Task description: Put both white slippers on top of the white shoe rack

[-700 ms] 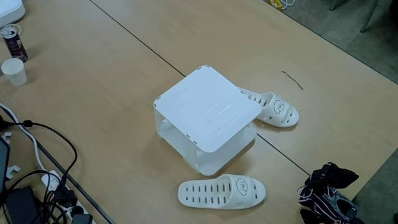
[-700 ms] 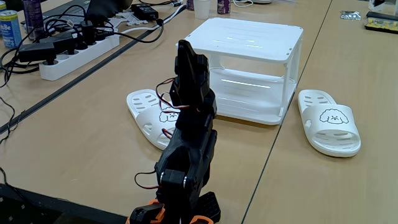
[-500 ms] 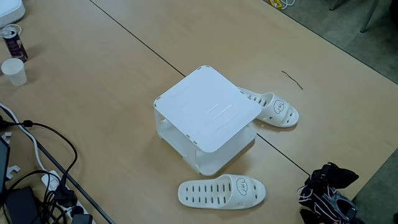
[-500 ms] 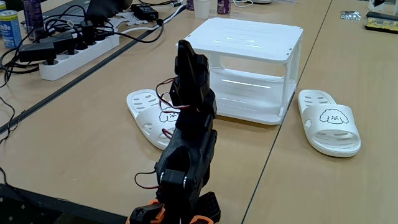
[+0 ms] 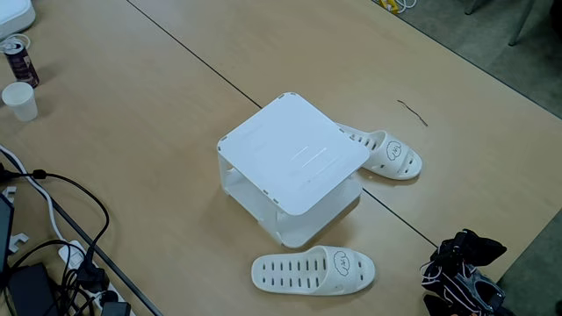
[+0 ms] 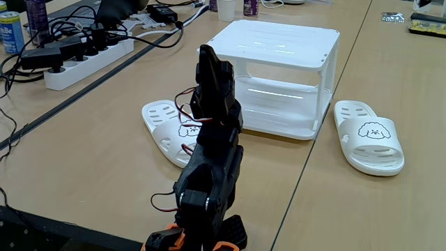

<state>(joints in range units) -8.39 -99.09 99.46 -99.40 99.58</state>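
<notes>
In a fixed view at worktop level, the black arm (image 6: pixel 211 174) stands nearest the camera, folded upright on the tan worktop (image 6: pixel 90 146), with red and white wires looping at its joints. Its gripper (image 6: pixel 209 63) is raised at the top of the folded arm, turned away from the camera, so I cannot tell how far the fingers are open; nothing is seen held in them.

Just behind the arm, 1 white slipper (image 6: pixel 164 129) lies flat on the worktop, partly hidden by the arm, its small cartoon face beside the arm's wires. The other white slipper (image 6: pixel 369 143) lies flat to the right in that view, face print up.

Between the 2 slippers stands the white shoe rack (image 6: pixel 279 49), upright, its flat top panel bare and its sides see-through. In a fixed view from above, 1 slipper (image 5: pixel 313 270) lies apart from the rack (image 5: pixel 294 154) on its near side, and the other (image 5: pixel 386 154) lies against the rack's right edge, partly hidden behind the top panel.

Farther back, a power strip (image 6: pixel 87 59) with black cables, a blue can (image 6: pixel 10 31) and a paper cup (image 5: pixel 19 100) sit on the worktop.
</notes>
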